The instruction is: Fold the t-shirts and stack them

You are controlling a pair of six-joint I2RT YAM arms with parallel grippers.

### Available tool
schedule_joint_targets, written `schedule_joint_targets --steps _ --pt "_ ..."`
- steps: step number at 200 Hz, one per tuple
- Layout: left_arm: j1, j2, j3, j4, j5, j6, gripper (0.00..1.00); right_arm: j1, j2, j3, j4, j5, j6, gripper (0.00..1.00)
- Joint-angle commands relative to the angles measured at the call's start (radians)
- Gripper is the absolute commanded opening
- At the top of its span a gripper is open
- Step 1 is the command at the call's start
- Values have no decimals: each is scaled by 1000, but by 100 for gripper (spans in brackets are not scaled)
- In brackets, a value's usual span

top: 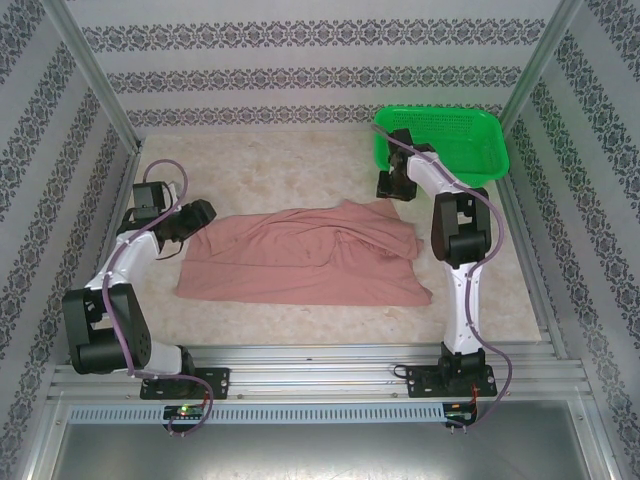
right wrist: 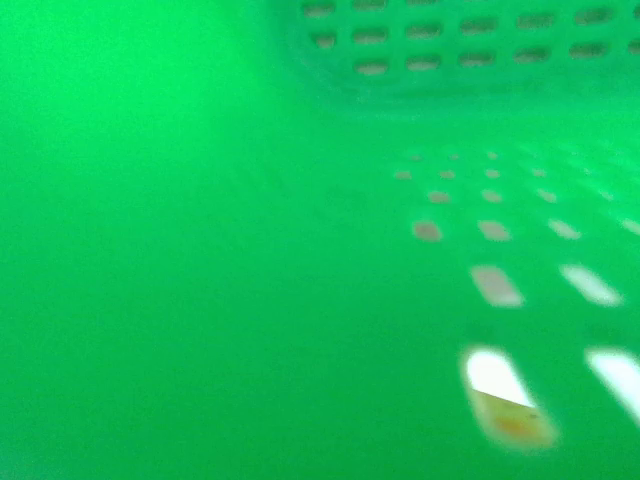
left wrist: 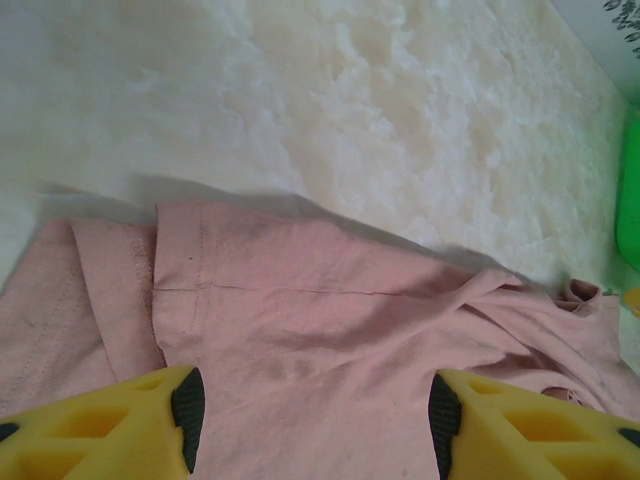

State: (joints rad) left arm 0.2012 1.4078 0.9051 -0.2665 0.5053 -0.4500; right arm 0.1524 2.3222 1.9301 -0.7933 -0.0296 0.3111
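A dusty salmon-pink t-shirt (top: 300, 260) lies spread and rumpled across the middle of the table, its long side running left to right. My left gripper (top: 200, 222) is at the shirt's left end. In the left wrist view its yellow fingers (left wrist: 150, 420) with black pads stand wide apart, open, well above the pink cloth (left wrist: 330, 340), near a sleeve hem. My right gripper (top: 388, 185) is past the shirt's upper right corner, at the near left corner of the green basket (top: 497, 150). The right wrist view is a blurred close-up of the green mesh (right wrist: 200, 250), and the fingers are hidden.
The green plastic mesh basket stands at the back right corner and shows at the edge of the left wrist view (left wrist: 630, 200). Patterned walls and metal posts close in the table on three sides. Bare pale tabletop (top: 260, 170) lies behind the shirt.
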Motion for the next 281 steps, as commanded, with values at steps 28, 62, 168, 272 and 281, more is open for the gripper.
schedule_joint_targets --steps 28,62,168,272,281 --pt "14 -49 -37 -32 -26 -7 62 16 39 23 -93 15 -24 38" --pt "16 -53 -53 -24 -29 -7 62 27 48 32 -140 60 -47 37" --pt "23 -51 -75 3 -27 -16 62 76 145 208 -280 112 -51 34" --pt "33 -49 -75 -7 -11 -3 62 86 212 328 -431 161 -38 28" --pt "33 -51 -74 -7 -10 -3 62 85 223 346 -446 163 -37 28"
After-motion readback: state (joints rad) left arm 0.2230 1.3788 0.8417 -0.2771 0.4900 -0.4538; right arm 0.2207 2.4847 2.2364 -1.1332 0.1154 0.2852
